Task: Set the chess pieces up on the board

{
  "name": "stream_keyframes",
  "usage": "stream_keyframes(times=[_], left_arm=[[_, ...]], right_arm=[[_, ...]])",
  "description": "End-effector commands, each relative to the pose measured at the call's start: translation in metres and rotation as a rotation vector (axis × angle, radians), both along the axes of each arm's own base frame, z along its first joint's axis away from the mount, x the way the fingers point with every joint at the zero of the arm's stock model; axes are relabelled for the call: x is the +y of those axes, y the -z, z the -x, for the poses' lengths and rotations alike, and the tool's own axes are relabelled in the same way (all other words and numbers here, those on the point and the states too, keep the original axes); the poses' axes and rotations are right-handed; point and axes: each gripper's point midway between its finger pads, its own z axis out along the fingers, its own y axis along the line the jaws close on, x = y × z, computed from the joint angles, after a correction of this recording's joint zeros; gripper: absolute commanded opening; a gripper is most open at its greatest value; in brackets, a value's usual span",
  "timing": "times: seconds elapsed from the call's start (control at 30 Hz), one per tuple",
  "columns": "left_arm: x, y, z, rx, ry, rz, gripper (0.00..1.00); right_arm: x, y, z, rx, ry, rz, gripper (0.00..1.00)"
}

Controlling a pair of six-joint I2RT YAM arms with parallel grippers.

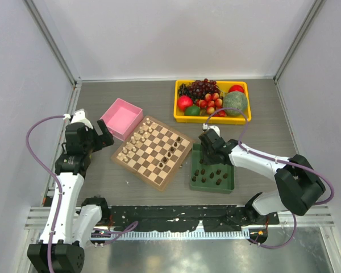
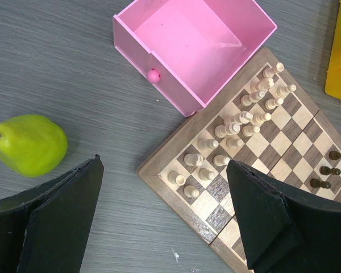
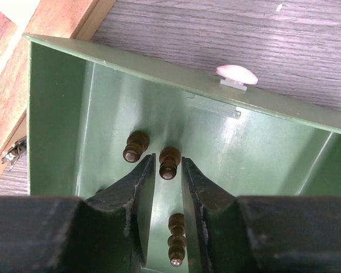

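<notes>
**Right gripper** [image 3: 168,161]: lowered into the far-left corner of the green tray [image 1: 230,183]. Its fingers [image 3: 137,187] stand narrowly apart, with one dark piece [image 3: 169,166] between their tips. The wrist view leaves little or no gap on either side of it, so it cannot be told whether the pads are pressing on the piece. A second piece [image 3: 135,145] sits just left of the left fingertip. A third [image 3: 176,245] lies between the fingers, nearer the wrist.

**Dark chess pieces** [image 1: 213,173]: most are in the green tray. A few [image 1: 171,149] stand on the right part of the board [image 1: 137,169].

**Board**: at the middle of the table [image 1: 261,131], turned diagonally. The pink box [image 1: 121,118] touches its far-left corner and the green tray lies just beside its near-right edge. Cream pieces [image 2: 233,131] fill two rows along its left side.

**Left gripper** [image 2: 165,170]: released, fingers spread wide with nothing between them. It hangs above the table just left of the board.

**Other items**: a green pear [image 2: 28,145] lies on the table left of the board. A yellow tray [image 1: 213,83] of fruit sits at the far right.
</notes>
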Motion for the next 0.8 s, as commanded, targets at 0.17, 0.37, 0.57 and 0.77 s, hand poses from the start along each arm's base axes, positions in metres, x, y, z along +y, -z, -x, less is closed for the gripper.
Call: stream_keyframes(times=[0.17, 0.37, 0.57, 0.77], left_arm=[[-0.0018, -0.0199, -0.0052, -0.052, 0.013, 0.004, 0.99], [-0.0021, -0.0196, -0.0049, -0.052, 0.014, 0.005, 0.99], [-0.0018, -0.0192, -0.0051, -0.051, 0.013, 0.004, 0.99], [-0.0014, -0.0196, -0.0049, -0.052, 0.011, 0.004, 0.99]], right_arm=[[-0.0004, -0.0036, -0.0067, -0.023, 0.013, 0.001, 0.28], [-0.0013, -0.0011, -0.0052, -0.014, 0.012, 0.006, 0.32], [0.0008, -0.0007, -0.0044, -0.007, 0.005, -0.001, 0.29], [0.0004, 0.0009, -0.0039, 0.000, 0.003, 0.005, 0.25]])
